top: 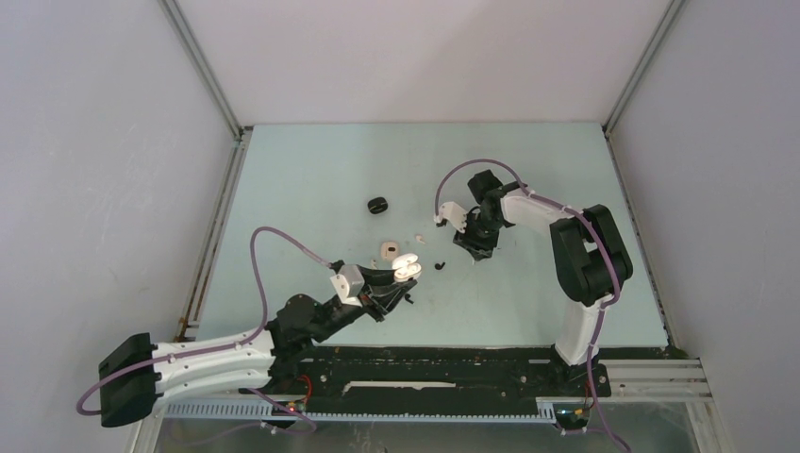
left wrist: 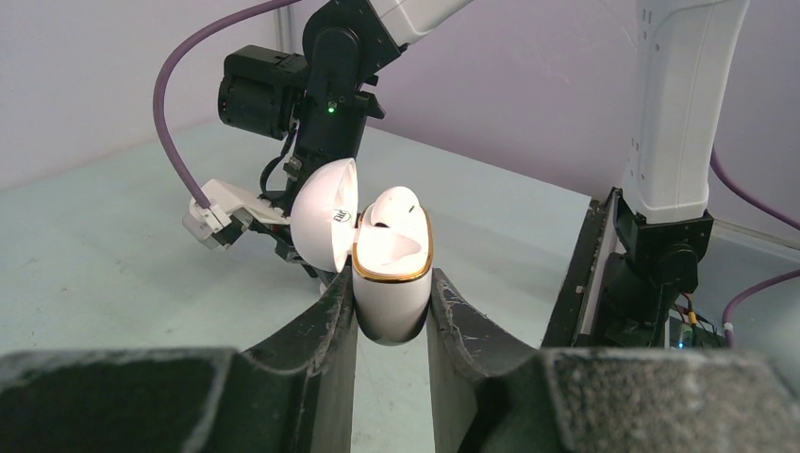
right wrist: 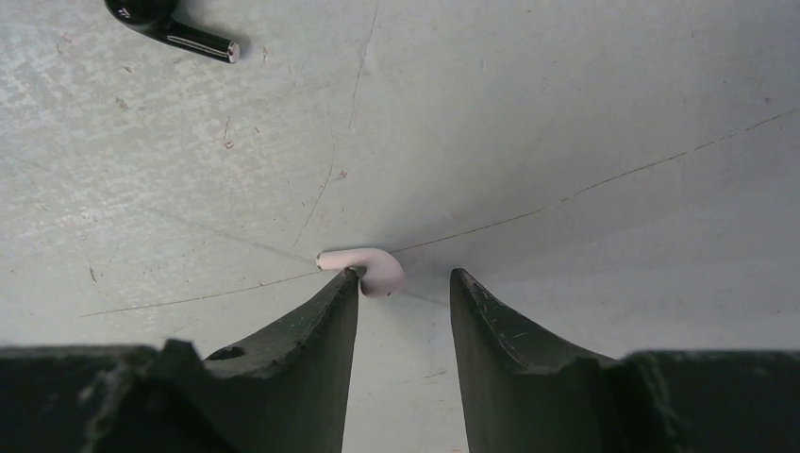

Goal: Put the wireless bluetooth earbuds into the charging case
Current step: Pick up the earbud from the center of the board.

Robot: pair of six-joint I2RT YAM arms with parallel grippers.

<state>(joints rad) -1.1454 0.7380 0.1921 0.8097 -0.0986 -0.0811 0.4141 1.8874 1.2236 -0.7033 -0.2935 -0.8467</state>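
On table (right wrist: pixel 566 113): right fingers (right wrist: pixel 321 349) apart, touching earbud (right wrist: pixel 370 268) | left fingers (left wrist: pixel 316 340) clamp case (left wrist: pixel 391 288) (open)

The table (top: pixel 311 170) is a pale blue-green sheet, matte and well used. Close up it is crossed by long thin scratches (right wrist: pixel 604 179) and dotted with small specks. Plain white walls close it in on three sides: a back wall (top: pixel 415 57), a left wall (top: pixel 94 189) and a right wall (top: pixel 726 189). Two slim aluminium posts (top: pixel 203 66) rise from the far corners and lean outward toward the top. A metal rail (top: pixel 215 236) runs along the table's left edge. Across the near edge lies a black base strip (top: pixel 425 363), and in front of it, at the left, sits a white slotted cable duct (top: pixel 226 409).
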